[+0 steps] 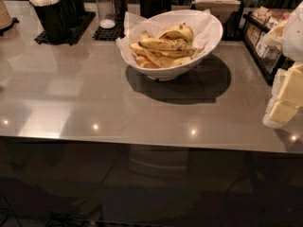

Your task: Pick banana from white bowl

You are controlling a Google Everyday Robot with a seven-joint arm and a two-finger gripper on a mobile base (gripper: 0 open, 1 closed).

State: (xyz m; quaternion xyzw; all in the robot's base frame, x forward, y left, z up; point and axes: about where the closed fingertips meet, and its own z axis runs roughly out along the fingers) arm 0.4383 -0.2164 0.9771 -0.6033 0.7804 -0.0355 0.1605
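Observation:
The white bowl stands at the back middle of the grey counter. It is lined with crinkled white paper and holds several yellow bananas with brown spots, piled together. My gripper shows as pale yellowish blocks at the right edge of the view. It is well above the counter, well to the right of the bowl and apart from it. It holds nothing that I can see. Part of the white arm is above it.
Black cups of cutlery and shakers on black mats line the counter's back left. A black wire rack with packets stands at the back right, close to the arm. The counter's front edge runs across the view.

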